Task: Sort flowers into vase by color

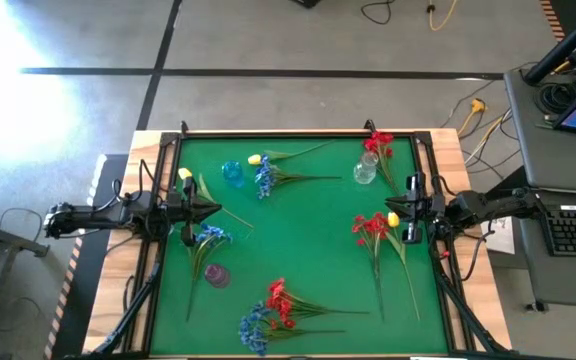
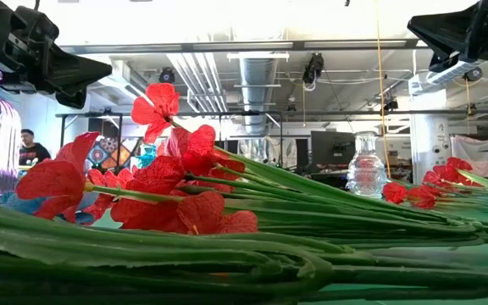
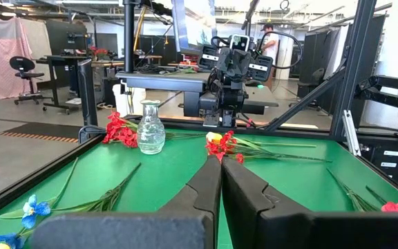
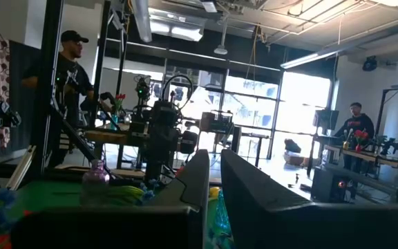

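**Both arms parked, flowers still loose on the counter**

While both arms wait at opposite edges of the counter [image 1: 298,250], neither has anything in its grip. The left fingers [image 1: 213,210] are clenched together and empty, their tips meeting in the left wrist view with green cloth showing past them. The right fingers [image 1: 411,215] are nearly closed too, and I see no stem between them, though the yellow flower [image 1: 394,218] lies just beside their tips.

Nothing appears sorted yet. Red flowers [image 1: 371,227] lie just ahead of the right fingers, stems trailing toward the near edge. Blue flowers [image 1: 211,236] lie close beside the left fingers, with a purple vase [image 1: 217,275] a little farther off. Ahead of the left fingers stands a blue vase [image 1: 232,172], with more blue and yellow blossoms near it. A clear vase [image 1: 365,170] stands off to the side of the right fingers, red blossoms just beside it. A mixed red and blue bunch [image 1: 273,310] lies well apart from both pairs of fingers.

My reading is that the flowers are scattered with colours mixed so each has to be picked and matched, while the vases stand upright and spaced out so stems can be dropped in from above. The arms look parked, and sorting seems barely begun.
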Tool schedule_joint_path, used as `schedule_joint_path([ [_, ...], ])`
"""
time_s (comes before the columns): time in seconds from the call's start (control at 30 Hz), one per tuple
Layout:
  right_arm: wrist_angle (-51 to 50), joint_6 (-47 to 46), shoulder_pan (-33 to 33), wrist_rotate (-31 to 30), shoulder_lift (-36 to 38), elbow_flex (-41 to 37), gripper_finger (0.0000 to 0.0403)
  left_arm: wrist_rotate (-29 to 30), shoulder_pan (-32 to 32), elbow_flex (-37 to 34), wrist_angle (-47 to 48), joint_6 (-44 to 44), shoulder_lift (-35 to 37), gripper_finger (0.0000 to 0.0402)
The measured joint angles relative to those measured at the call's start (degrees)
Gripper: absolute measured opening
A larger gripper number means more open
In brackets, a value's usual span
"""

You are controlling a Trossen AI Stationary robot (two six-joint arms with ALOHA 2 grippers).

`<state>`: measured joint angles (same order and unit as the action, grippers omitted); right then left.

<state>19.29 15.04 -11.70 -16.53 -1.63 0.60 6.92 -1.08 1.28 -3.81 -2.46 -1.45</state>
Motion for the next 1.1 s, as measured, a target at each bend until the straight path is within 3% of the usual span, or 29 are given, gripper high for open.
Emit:
schedule_joint_path([
  [0.73, 0.0, 0.0, 0.0, 0.0, 0.0, 0.0, 0.0031, 0.0, 0.0, 0.0, 0.0, 0.0, 0.0, 0.0000],
  [0.83, 0.1, -4.1, 0.0, 0.0, 0.0, 0.0, 0.0031, 0.0, 0.0, 0.0, -0.3, -0.1, 0.0, 0.0000],
  [0.9, 0.3, -9.2, 0.0, 0.0, 0.0, 0.0, 0.0031, -0.2, -0.1, 0.0, -3.0, -6.9, -0.3, 0.0000],
  [1.0, 0.2, -16.8, 0.0, 0.0, 0.0, 0.0, 0.0031, 0.0, 0.0, 0.0, -7.7, -25.0, -0.6, 0.0000],
  [1.1, -0.2, -21.6, 0.0, 0.0, 0.0, 0.0, 0.0031, 2.3, 0.1, 0.0, -11.5, -28.1, -0.5, 0.0000],
])
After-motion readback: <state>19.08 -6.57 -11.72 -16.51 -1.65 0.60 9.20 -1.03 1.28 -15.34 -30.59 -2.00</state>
